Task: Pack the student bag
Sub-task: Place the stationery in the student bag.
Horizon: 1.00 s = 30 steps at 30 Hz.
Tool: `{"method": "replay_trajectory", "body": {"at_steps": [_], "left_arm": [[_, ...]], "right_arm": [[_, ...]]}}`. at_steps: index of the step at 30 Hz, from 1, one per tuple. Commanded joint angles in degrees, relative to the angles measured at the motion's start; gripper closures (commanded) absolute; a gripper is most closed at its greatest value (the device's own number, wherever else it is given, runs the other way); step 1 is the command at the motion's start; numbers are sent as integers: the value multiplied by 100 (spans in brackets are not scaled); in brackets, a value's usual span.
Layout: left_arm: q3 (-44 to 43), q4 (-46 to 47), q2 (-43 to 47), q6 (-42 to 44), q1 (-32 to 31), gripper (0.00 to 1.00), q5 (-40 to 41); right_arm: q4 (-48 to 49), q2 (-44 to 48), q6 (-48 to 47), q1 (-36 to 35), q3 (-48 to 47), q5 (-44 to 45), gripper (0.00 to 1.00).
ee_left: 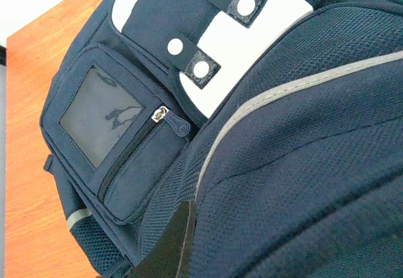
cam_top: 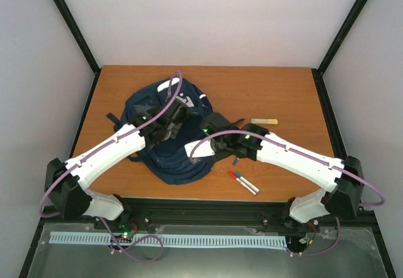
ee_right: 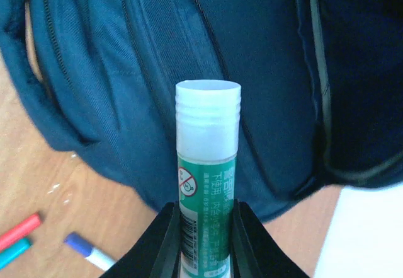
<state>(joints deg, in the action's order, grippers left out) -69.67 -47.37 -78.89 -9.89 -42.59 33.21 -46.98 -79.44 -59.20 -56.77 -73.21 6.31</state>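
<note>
Student bag [cam_top: 176,164] lay flat on the wooden surface [cam_top: 283,95], left of centre in the top view, with both arms reaching over it. Left arm [cam_top: 107,152] came in from the bag's near-left side, wrist over the bag's middle. Left jaws were clenched; could not tell whether any fabric was caught in them, since the left wrist view showed no fingers clearly. That view was filled by the bag [ee_left: 302,164]: navy mesh fabric, a grey stripe [ee_left: 264,98] curving across it, a white patch [ee_left: 252,45] crossed by navy tabs with white dots, and a small front pocket [ee_left: 119,145] with a clear window and a closed zip, puller [ee_left: 165,115] at the pocket's upper end. Right arm [cam_top: 296,155] came in from the bag's right side, its wrist at the bag's near-right edge. Right jaws were grasping a glue stick [ee_right: 208,164] by its lower body: white cap pointing away from the wrist, green printed label just above the fingers [ee_right: 165,240]. In the right wrist view the stick's cap sat in front of the bag [ee_right: 252,57], over folded navy fabric beside a zip line. Contact between cap and bag: could not tell. On the surface just off the bag's near-right corner lay a red marker [ee_right: 19,229], a teal marker [ee_right: 12,251] touching it, and a blue-capped white marker [ee_right: 88,251] close by. A pale yellow stick [cam_top: 264,121] lay on the surface to the right of the bag, well apart from it.
</note>
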Motion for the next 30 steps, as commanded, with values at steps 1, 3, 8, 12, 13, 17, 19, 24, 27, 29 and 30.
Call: {"method": "replay_trajectory", "body": {"at_steps": [1, 3, 8, 12, 13, 17, 19, 24, 27, 29, 30], "left_arm": [[-179, 396, 320, -203, 298, 99, -209], [-179, 422, 346, -226, 417, 99, -395], [-209, 416, 353, -315, 600, 99, -595], [-231, 396, 357, -382, 734, 99, -679], [-238, 396, 365, -385, 767, 99, -732], [-240, 409, 396, -373, 805, 99, -836], [-225, 413, 401, -369, 805, 99, -831], [-236, 404, 383, -369, 805, 99, -829], [-240, 400, 396, -354, 805, 99, -887], [-236, 404, 405, -353, 805, 99, -891], [-240, 399, 407, -355, 805, 99, -888]], "right_arm": [[999, -333, -692, -463, -4, 1085, 97], [1351, -545, -894, -581, 7, 1282, 97], [2222, -1137, -1356, -664, 9, 1721, 97], [3095, -1445, -1858, -667, 309, 2019, 97], [3299, -1503, -1937, -662, 363, 2045, 97], [4259, -1672, -2070, -633, 647, 2185, 89], [4820, -1711, -2120, -614, 786, 2281, 82], [4915, -1651, -1549, -581, 699, 2279, 65], [4392, -1456, -1108, -582, 644, 2019, 62], [4123, -1326, -890, -580, 649, 1877, 62], [3963, -1261, -790, -582, 642, 1797, 62]]}}
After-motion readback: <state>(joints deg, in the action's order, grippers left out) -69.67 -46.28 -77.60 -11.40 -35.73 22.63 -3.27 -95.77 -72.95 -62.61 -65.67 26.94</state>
